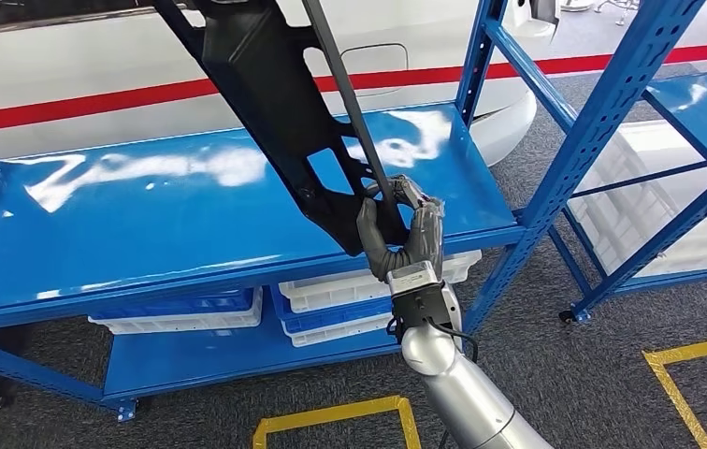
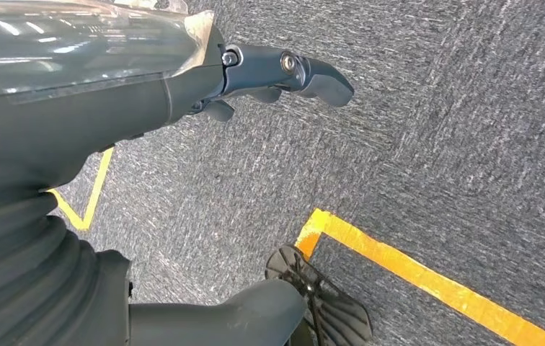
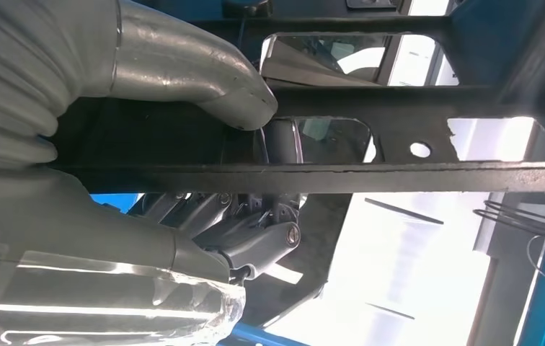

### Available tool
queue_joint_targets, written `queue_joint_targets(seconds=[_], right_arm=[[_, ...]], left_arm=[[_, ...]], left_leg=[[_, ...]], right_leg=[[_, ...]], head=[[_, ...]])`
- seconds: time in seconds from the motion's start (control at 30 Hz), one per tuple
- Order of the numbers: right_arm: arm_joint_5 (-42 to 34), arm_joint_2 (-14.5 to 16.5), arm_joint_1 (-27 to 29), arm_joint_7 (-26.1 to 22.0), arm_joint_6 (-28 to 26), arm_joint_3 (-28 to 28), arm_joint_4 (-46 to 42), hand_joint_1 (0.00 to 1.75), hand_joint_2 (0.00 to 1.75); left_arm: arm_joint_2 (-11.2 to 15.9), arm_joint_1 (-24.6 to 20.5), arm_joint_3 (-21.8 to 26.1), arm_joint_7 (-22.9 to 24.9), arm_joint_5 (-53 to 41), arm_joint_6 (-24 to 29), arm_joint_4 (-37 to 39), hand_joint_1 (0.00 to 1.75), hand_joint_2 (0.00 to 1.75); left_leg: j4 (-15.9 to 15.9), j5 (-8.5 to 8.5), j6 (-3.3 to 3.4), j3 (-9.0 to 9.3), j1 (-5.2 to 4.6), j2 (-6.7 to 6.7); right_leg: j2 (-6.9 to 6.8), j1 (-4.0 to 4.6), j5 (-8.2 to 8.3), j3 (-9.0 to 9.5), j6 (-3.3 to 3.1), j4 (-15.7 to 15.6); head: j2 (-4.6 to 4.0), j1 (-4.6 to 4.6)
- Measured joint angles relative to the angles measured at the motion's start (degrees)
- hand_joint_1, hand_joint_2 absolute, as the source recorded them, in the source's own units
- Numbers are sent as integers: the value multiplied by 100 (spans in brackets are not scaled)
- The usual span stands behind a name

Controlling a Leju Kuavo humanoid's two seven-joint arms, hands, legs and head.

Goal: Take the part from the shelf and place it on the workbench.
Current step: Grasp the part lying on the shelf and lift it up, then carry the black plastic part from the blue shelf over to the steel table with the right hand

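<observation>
The right hand is up at the front edge of the blue shelf, and it has a firm hold on the part, a long black frame piece with cut-out windows and a thin bar along one side. The fingers are wrapped round the lower end of that frame, thumb on one side, darker fingers on the other. The part rises steeply from the hand, tilted up and away to the left over the glossy top board, with its upper end running out of the head view. Whether its lower end touches the board, I can't tell. From the right wrist, the thick grey thumb presses on one face of the black bar while the dark fingers curl in from the other, clamped tight.

Below the top board, white plastic crates sit on the lower level. A second blue rack stands to the right, with yellow tape lines on the grey carpet.

The left hand hangs over the carpet, holding nothing, fingers apart and extended.
</observation>
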Motion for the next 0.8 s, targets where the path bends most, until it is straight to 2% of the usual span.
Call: queue_joint_targets(seconds=[0.07, 0.1, 0.13, 0.23, 0.27, 0.33, 0.37, 0.4, 0.43, 0.47, 0.5, 0.53, 0.57, 0.6, 0.63, 0.67, 0.73, 0.77, 0.8], right_arm=[[1, 1, -8, 0, -1, -1, -4, 175, 175], [1, 2, -15, 0, -1, -1, -6, 175, 175], [2, 2, -20, 0, -1, -1, -9, 175, 175], [5, -4, -26, 0, -4, -2, -15, 175, 175], [5, -7, -29, -1, -6, -3, -15, 175, 175], [6, -13, -28, -2, -10, -4, -16, 175, 175], [7, -16, -24, -2, -12, -4, -16, 175, 175], [7, -22, -16, -2, -13, -4, -15, 175, 175], [6, -28, -9, -2, -14, -4, -15, 175, 175], [6, -36, -4, -2, -14, -4, -14, 175, 175], [5, -40, 0, -2, -14, -4, -14, 175, 175], [5, -43, -2, -2, -14, -4, -15, 175, 175], [6, -42, -8, -2, -14, -3, -15, 175, 175], [6, -39, -13, -3, -14, -2, -16, 175, 175], [6, -37, -18, -3, -14, -2, -17, 175, 175], [6, -35, -18, -4, -14, -2, -17, 175, 175], [5, -32, -18, -4, -14, -2, -17, 175, 175], [5, -26, -21, -4, -14, -2, -17, 175, 175], [5, -18, -26, -4, -14, -2, -18, 175, 175]], left_arm=[[1, -8, 0, 0, 0, 0, 0, 0, 175], [1, -11, 0, 0, -1, 0, 1, 0, 175], [2, -12, -1, 0, -1, 0, 1, 0, 175], [8, -10, -2, 0, -1, 0, 3, 0, 175], [9, -13, -2, 0, -1, 0, 3, 0, 175], [9, -17, -2, 0, -1, 0, 4, 0, 175], [10, -16, -2, 0, -1, 0, 4, 0, 175], [9, -15, -2, 0, -1, 0, 4, 0, 175], [9, -15, -2, 0, -1, 0, 4, 0, 175], [9, -15, -2, 0, 0, 0, 4, 0, 175], [8, -15, -2, 0, 0, 0, 5, 0, 175], [8, -14, -2, 0, 0, 0, 5, 0, 175], [8, -15, -2, 0, 0, 0, 7, 0, 175], [7, -15, -2, 0, 0, 0, 8, 0, 175], [7, -15, -2, 0, -1, 0, 10, 0, 175], [6, -15, -2, 1, -1, 0, 13, 0, 175], [7, -13, -2, 1, -1, 0, 18, 0, 175], [7, -12, -2, 1, -1, 0, 20, 0, 175], [8, -10, -2, 0, -2, 0, 22, 0, 175]], left_leg=[[-818, 230, 37, 521, -5, -16], [-1074, 276, 66, 670, -19, -25], [-1190, 276, 96, 724, -40, -34], [-1264, 383, 233, 665, -73, -15], [-1293, 437, 291, 629, -71, -1], [-1319, 530, 369, 530, -76, 22], [-1317, 568, 390, 470, -82, 27], [-1315, 607, 396, 412, -87, 32], [-1312, 645, 393, 356, -88, 35], [-1308, 681, 383, 305, -89, 36], [-1303, 713, 368, 263, -89, 36], [-1294, 740, 348, 231, -89, 34], [-1276, 764, 323, 196, -100, 33], [-1261, 790, 292, 170, -110, 32], [-1242, 813, 261, 148, -119, 32], [-1230, 836, 229, 131, -124, 31], [-1193, 829, 166, 99, -101, 25], [-1101, 731, 133, 52, -84, 21], [-885, 539, 101, -39, -67, 13]], right_leg=[[2, 11, 27, -24, 39, 19], [1, 19, 44, -35, 67, 25], [1, 23, 68, -50, 103, 26], [1, 17, 86, -138, 213, 56], [2, 17, -14, -213, 215, 175], [4, 16, -400, -454, 159, 738], [4, 14, -608, -585, 136, 1121], [4, 13, -740, -672, 139, 1436], [4, 11, -785, -684, 166, 1602], [4, 7, -739, -592, 213, 1559], [3, 0, -626, -390, 265, 1297], [-1, -9, -510, -113, 303, 886], [-2, -6, -428, 167, 318, 459], [0, 1, -381, 364, 316, 142], [5, 11, -375, 455, 301, -40], [12, 25, -376, 463, 281, -85], [17, -10, -337, 397, 211, -83], [15, -29, -305, 384, 156, -87], [11, -45, -266, 357, 93, -94]], head=[[0, 0], [0, 1], [0, 0], [0, -1], [0, 8], [0, 26], [0, 34], [0, 38], [0, 41], [0, 43], [0, 44], [0, 46], [0, 48], [0, 43], [0, 42], [0, 39], [0, 39], [0, 30], [0, 19]])
